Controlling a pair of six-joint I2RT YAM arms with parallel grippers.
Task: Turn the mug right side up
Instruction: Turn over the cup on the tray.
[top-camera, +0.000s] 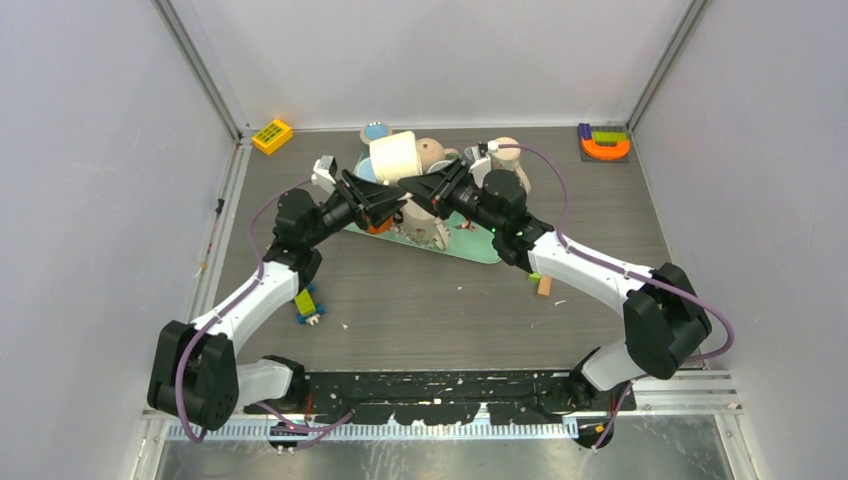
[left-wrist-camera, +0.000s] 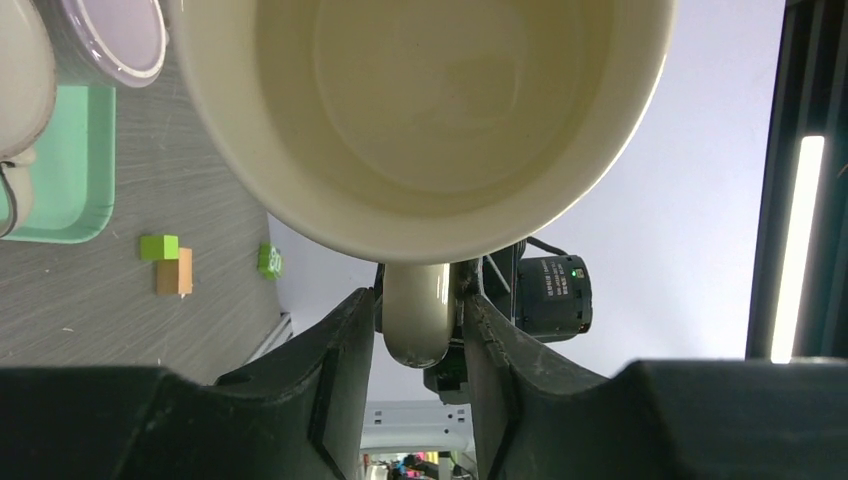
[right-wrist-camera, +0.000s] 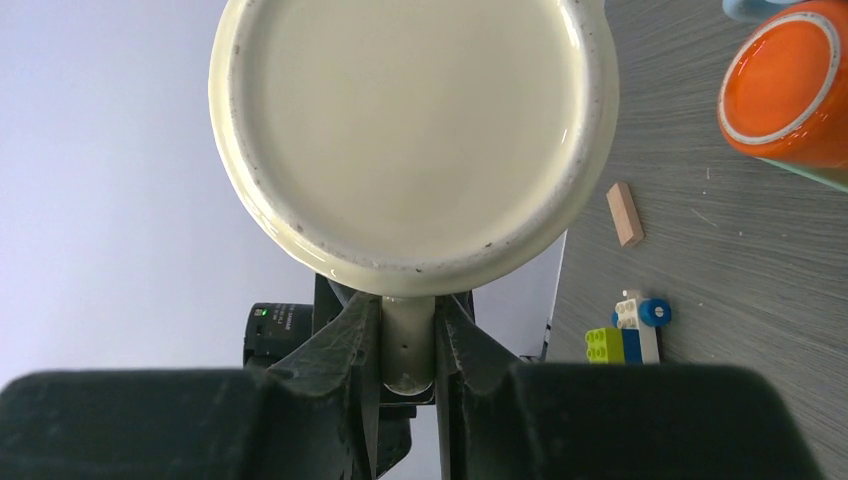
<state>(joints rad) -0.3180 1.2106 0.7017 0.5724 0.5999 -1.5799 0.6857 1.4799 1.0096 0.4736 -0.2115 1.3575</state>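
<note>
Cream glaze covers the ceramic mug (top-camera: 395, 155), which hangs on its side in the air above the green tray (top-camera: 482, 250). Its mouth faces my left pincer (left-wrist-camera: 420, 325) and its base faces my right pincer (right-wrist-camera: 408, 335). My right pincer is pinching its handle (right-wrist-camera: 408, 360), and my left is closing around it. I judge it stiff, fairly heavy and breakable. The slick handle could swivel in a pinch, so I should grip it firmly, close to the wall.

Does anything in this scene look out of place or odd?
Yes. The cream mug is held on its side in the air, and the right tool pinches its one handle while the left tool closes around it.
</note>
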